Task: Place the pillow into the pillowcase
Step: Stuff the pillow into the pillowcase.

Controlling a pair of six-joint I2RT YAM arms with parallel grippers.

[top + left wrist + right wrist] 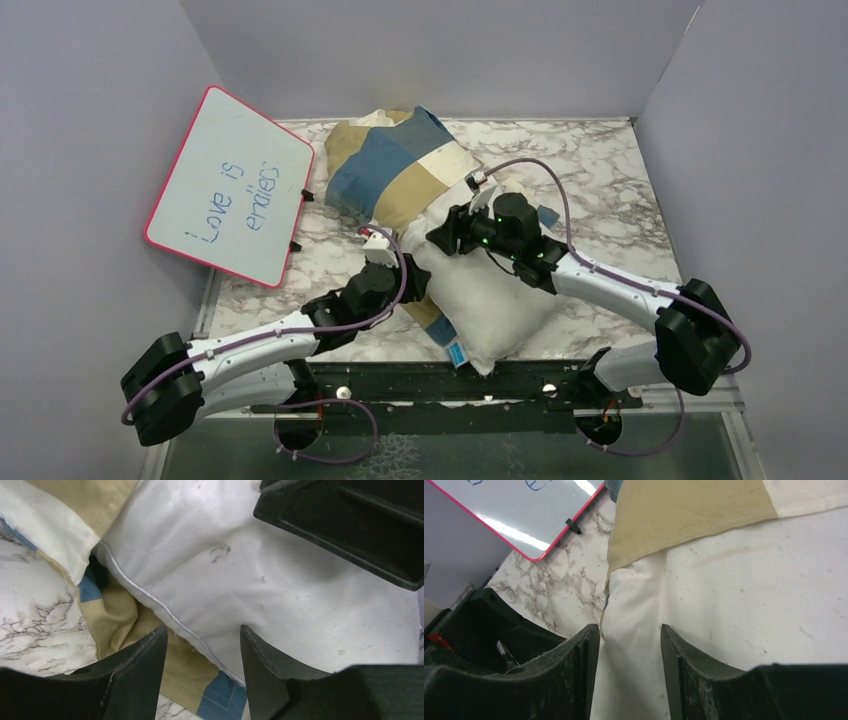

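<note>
Held left arm (260, 345) stretched low from the near left, left gripper (202, 628) pointing forward and rightward, fingers parted. Held right arm (620, 285) reaching in from the near right, elbow bent, right gripper (629, 626) aimed leftward, fingers likewise apart. Posed both grippers near each other, not touching.

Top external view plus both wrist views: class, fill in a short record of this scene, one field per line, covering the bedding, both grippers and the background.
pillow: large plain white plump fabric cushion, far end inside the case, near end sticking out
pillowcase: limp blue, tan and cream checked fabric sleeve, bunched over the pillow's far end
left gripper: jaws apart over the pillow's seam
right gripper: jaws apart, straddling a white fold
background: pink-rimmed whiteboard at left, marble-patterned table
</note>
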